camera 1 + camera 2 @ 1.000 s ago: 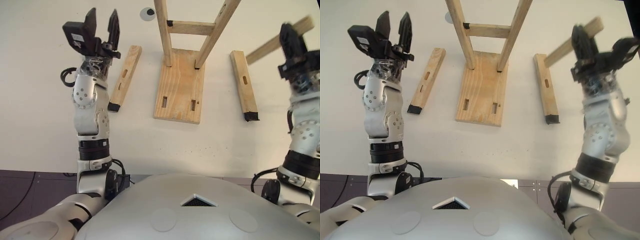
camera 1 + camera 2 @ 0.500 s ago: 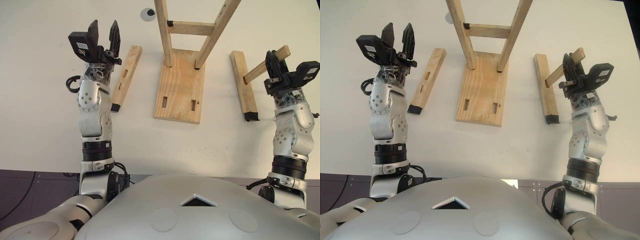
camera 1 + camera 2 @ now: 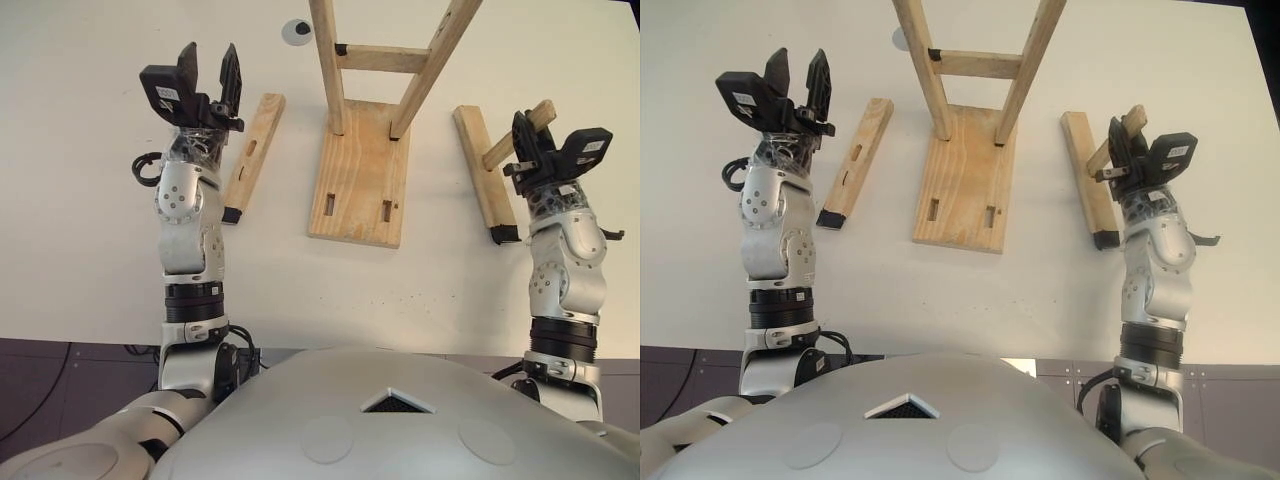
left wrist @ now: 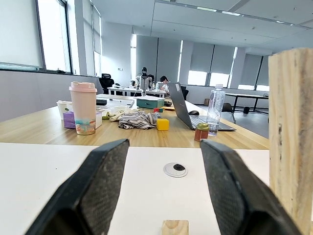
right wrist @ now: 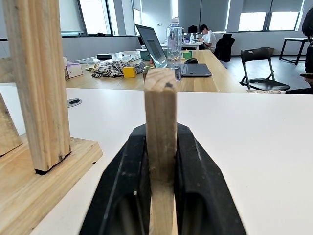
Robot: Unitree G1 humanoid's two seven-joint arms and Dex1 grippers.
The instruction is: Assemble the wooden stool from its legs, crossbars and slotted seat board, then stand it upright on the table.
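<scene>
Crossbar [image 3: 495,156]: swung in from far right, brought down over loose right leg [image 3: 476,165], clamped in right hand [image 3: 535,137]. Likely lining up with slot. Seat board [image 3: 360,190] flat at centre of table [image 3: 80,250], two legs fitted. Left hand [image 3: 212,72] held apart, empty.

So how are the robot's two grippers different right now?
The left gripper is open and holds nothing; the right gripper is shut on a wooden crossbar. The left gripper is near the left loose leg; the right gripper is near the right loose leg. Both are black with two fingers.
</scene>
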